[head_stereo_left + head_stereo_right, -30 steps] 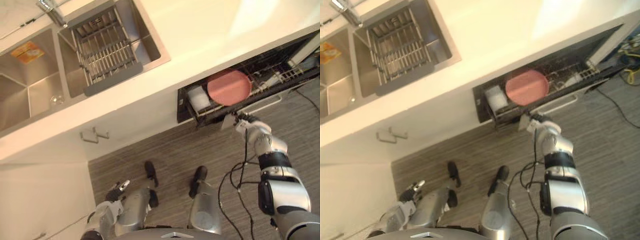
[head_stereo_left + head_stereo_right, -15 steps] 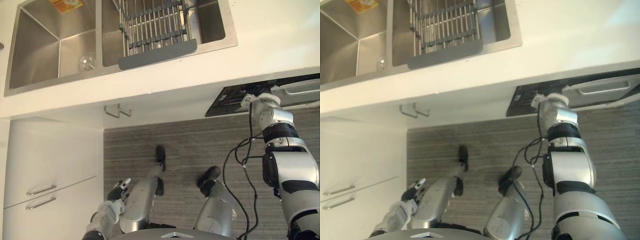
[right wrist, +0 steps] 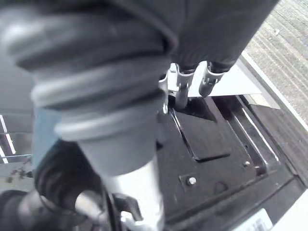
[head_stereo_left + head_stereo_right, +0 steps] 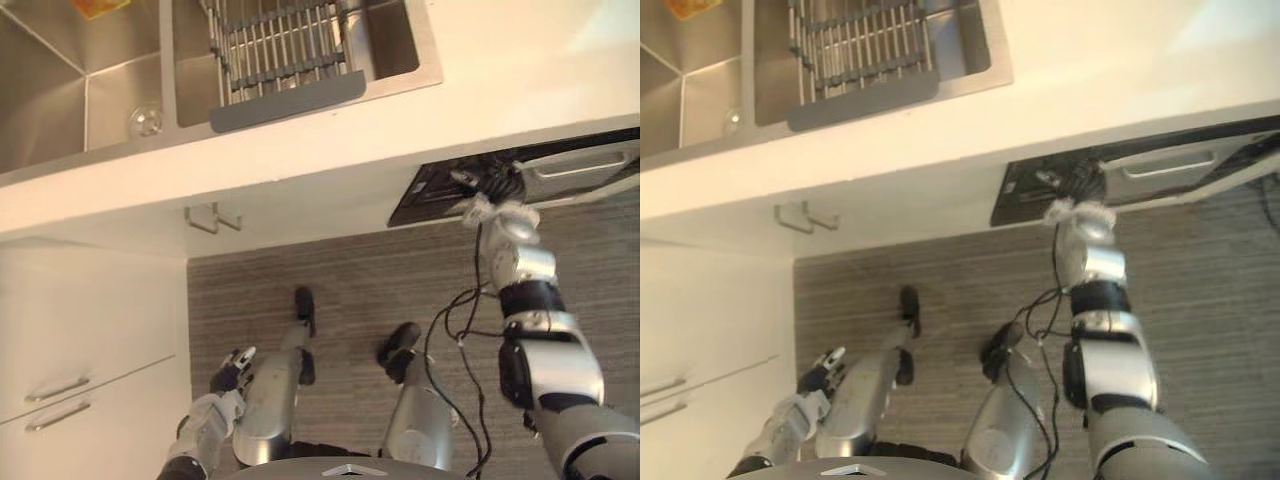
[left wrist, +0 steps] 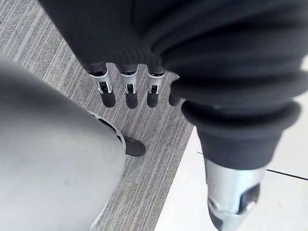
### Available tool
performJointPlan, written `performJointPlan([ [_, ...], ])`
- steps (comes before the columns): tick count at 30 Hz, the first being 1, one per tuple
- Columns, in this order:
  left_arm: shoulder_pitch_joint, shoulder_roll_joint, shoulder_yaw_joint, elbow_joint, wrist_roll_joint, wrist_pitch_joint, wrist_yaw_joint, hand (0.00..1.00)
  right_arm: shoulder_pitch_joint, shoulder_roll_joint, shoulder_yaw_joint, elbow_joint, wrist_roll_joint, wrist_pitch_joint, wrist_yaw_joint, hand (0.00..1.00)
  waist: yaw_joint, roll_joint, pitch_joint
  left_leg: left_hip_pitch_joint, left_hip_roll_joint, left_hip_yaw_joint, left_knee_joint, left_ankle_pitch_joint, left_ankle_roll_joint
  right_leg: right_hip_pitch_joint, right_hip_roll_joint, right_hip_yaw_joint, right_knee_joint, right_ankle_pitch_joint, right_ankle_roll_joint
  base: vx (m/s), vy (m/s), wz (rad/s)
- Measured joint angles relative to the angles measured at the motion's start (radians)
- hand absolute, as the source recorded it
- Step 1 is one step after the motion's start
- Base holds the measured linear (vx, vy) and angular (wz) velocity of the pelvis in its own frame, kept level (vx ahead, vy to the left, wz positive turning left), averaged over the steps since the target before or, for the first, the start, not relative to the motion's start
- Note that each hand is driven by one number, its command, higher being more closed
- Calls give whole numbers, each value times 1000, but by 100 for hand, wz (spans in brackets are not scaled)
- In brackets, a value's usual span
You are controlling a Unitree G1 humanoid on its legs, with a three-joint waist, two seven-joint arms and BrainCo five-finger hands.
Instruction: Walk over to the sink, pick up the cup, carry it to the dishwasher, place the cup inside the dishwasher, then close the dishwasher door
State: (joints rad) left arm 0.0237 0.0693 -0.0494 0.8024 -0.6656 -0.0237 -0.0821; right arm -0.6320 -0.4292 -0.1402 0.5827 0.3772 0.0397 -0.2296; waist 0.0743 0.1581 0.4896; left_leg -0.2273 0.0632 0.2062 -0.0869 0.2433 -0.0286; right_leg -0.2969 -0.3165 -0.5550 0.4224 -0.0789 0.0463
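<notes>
The floor (image 4: 360,280) is grey-striped, counter (image 4: 500,70) cream, sink (image 4: 50,110) silver, dishwasher door (image 3: 207,139) black inside.

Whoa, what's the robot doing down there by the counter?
It seems to be closing the dishwasher door. Its right hand pushes with straight fingers on the door's dark top edge, and the door stands only a little ajar under the counter. Its left hand hangs open by its side, holding nothing.

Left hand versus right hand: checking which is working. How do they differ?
The left hand hangs low over the floor; right hand is raised at the dishwasher door. The left hand touches nothing, fingers straight; right hand is against the door's edge. Both have dark ribbed covers.
</notes>
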Motion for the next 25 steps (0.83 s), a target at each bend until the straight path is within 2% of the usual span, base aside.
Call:
performJointPlan([
  [2, 0, 11, 13, -1, -1, -6, 5, 0, 140, 89, 0, -61, -27, -47, -5, 0, -18, -31, 5, 30, 7, 16, 0, -12, -3, 30, 13, 7, -22, 2, 3, 62, -17, -18],
  [4, 0, 17, 18, -1, -1, -10, 9, 0, 206, 135, 0, -64, -33, -70, -12, 0, -24, -46, 4, 40, 11, 22, 0, -19, -5, 41, 22, 11, -35, 3, 8, 51, -11, -15],
  [6, 1, 21, 34, -2, -1, -19, 27, 0, 339, 213, 0, -60, -31, -102, -35, 0, -28, -74, -1, 63, 20, 40, 0, -32, -12, 65, 39, 21, -67, 10, 16, 72, -4, -21],
  [9, 4, 22, 54, 3, 0, -26, 53, 0, 456, 277, 3, -37, -31, -142, -41, 0, -45, -104, -16, 97, 20, 49, 0, -50, -18, 108, 47, 20, -99, 16, 24, 80, 10, -9],
  [11, 5, 22, 61, 5, 1, -28, 63, 0, 482, 292, 4, 0, -30, -152, -40, 0, -47, -118, -29, 117, 21, 53, 0, -59, -16, 135, 54, 21, -122, 22, 29, 80, 19, -8],
  [15, 17, 24, 93, 57, 4, -31, 80, 0, 548, 332, 11, 150, -64, -153, -6, 0, -43, -160, -114, 163, 21, 59, 0, -91, -18, 219, 79, 14, -216, 48, 47, 111, 27, -3],
  [22, 37, 27, 126, 156, 79, -34, 72, 0, 595, 350, -47, 415, -136, -142, 125, 0, -42, -178, -195, 226, -7, 37, 0, -129, -15, 351, 79, -41, -319, 79, 78, 123, 40, 16],
  [25, 47, 32, 152, 175, 124, -3, 65, 0, 617, 365, -80, 455, -148, -94, 186, 0, -46, -192, -214, 245, -17, 39, -1, -133, -15, 399, 78, -66, -350, 81, 88, 80, 19, 20],
])
